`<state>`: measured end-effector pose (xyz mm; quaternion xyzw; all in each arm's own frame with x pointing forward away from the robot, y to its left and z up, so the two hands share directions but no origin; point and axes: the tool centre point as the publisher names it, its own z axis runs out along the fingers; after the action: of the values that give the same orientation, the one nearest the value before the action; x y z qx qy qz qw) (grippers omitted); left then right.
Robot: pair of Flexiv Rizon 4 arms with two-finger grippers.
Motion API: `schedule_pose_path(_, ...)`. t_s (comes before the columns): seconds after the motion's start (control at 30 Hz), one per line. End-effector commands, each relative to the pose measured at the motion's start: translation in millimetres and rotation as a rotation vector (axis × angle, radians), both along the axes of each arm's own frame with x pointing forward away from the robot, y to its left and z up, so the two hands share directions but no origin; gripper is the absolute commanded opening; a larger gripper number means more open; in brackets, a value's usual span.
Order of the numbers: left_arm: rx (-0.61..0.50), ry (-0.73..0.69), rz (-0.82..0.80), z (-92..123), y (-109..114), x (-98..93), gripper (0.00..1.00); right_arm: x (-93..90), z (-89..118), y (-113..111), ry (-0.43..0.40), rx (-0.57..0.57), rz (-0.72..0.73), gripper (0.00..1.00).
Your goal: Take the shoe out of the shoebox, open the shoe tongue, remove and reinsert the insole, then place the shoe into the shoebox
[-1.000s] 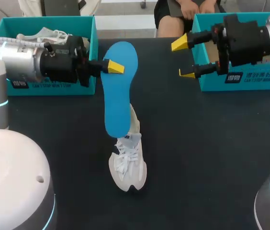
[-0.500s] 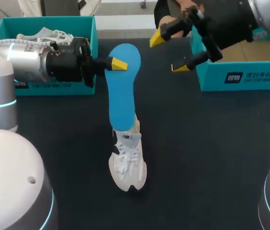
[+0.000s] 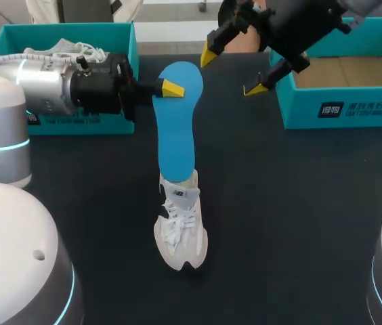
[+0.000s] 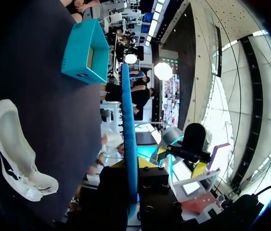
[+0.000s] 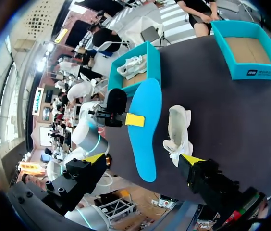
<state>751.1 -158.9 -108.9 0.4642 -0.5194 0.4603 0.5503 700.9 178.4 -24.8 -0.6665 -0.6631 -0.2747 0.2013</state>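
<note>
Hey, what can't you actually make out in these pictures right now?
- Head view: the insole's lower end covers the shoe's opening, so whether it is inside is unclear.
- Head view: the left gripper's far finger is hidden behind the insole.
- Head view: the second shoe in the left shoebox is mostly covered by the left arm.

The left arm [image 3: 42,84] is a brushed silver cylinder with a pale cable looped along it. It ends in a black wrist block [image 3: 99,87] studded with small screws. The right arm [image 3: 299,24] shows a black, angular wrist housing. Both sets of jaws are black fingers capped with bright yellow wedge tips [image 3: 173,89]. Rounded white-grey joint shells [image 3: 15,257] at the table's near corners carry glowing cyan rings.
</note>
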Motion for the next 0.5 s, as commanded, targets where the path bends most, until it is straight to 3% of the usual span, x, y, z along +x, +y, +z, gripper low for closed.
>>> schedule_pose_path(0.03,0.002,-0.001,-0.004,0.2,-0.7,1.1,0.00,1.6,0.5,2.5,0.003,-0.015,-0.001,1.00)
schedule_pose_path(0.13,0.002,-0.001,-0.004,0.2,-0.7,1.1,0.00,1.4,1.1,11.6,-0.052,-0.115,-0.013,1.00)
schedule_pose_path(0.5,0.002,-0.001,-0.004,0.2,-0.7,1.1,0.00,-1.1,2.8,40.1,-0.063,-0.425,-0.044,1.00)
